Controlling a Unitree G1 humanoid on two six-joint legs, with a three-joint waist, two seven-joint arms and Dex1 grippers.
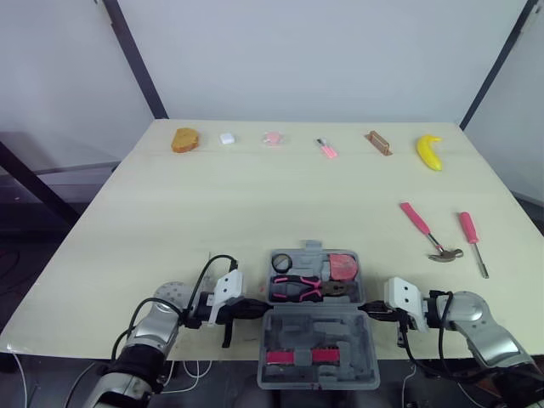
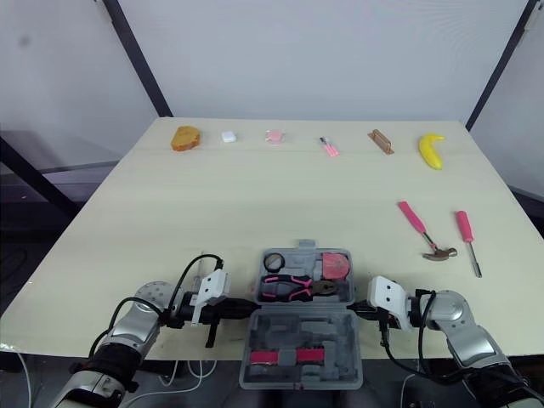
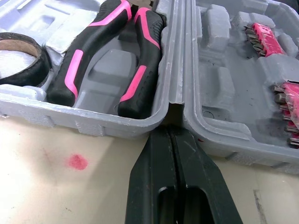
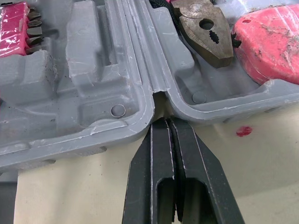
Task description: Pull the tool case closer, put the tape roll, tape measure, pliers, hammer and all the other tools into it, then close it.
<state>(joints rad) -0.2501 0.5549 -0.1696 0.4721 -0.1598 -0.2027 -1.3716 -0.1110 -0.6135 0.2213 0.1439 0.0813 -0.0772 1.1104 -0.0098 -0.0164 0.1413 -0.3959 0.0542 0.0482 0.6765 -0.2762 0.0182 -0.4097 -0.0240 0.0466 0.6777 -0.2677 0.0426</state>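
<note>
The grey tool case (image 1: pixel 319 348) lies open at the table's near edge, its lid half overhanging toward me. Its far half holds the black tape roll (image 1: pixel 282 262), the pink tape measure (image 1: pixel 343 266) and the pink-handled pliers (image 1: pixel 304 289). My left gripper (image 1: pixel 262 308) is shut, its tip pressed into the hinge notch (image 3: pixel 170 112) on the case's left side. My right gripper (image 1: pixel 364 308) is shut too, its tip at the hinge notch (image 4: pixel 159 100) on the right side. The pink hammer (image 1: pixel 427 230) and a pink screwdriver (image 1: pixel 473 240) lie on the table to the right.
Along the table's far edge sit a bread piece (image 1: pixel 185 139), a small white block (image 1: pixel 227 138), a pink item (image 1: pixel 272 138), a small pink tool (image 1: pixel 326 148), a brown block (image 1: pixel 378 142) and a banana (image 1: pixel 429 151). Pink bit holders (image 1: pixel 297 355) sit in the lid.
</note>
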